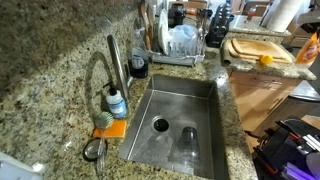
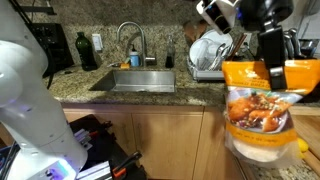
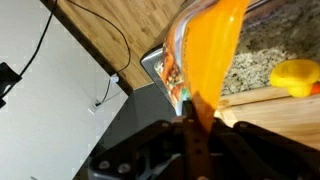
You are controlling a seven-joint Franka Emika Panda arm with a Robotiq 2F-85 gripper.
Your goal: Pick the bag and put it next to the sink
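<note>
The bag (image 2: 262, 112) is a bright orange crinkly packet with a paler bottom end. It hangs in the air from my gripper (image 2: 271, 62), which is shut on its top edge. In the wrist view the jaws (image 3: 195, 118) pinch the orange bag (image 3: 208, 50) between them. In an exterior view the bag (image 1: 310, 47) shows at the far right edge, above the counter by the cutting board. The steel sink (image 1: 200, 110) with its dark drain hole lies in the granite, well away from the bag, and it also shows in an exterior view (image 2: 141, 81).
A wooden cutting board (image 1: 250, 48) carries a small yellow thing like a rubber duck (image 1: 265, 59), also seen in the wrist view (image 3: 296, 75). A wire dish rack (image 1: 180, 45) stands behind the sink. A faucet (image 1: 115, 62), a soap bottle (image 1: 117, 101) and an orange sponge (image 1: 111, 127) stand beside the basin.
</note>
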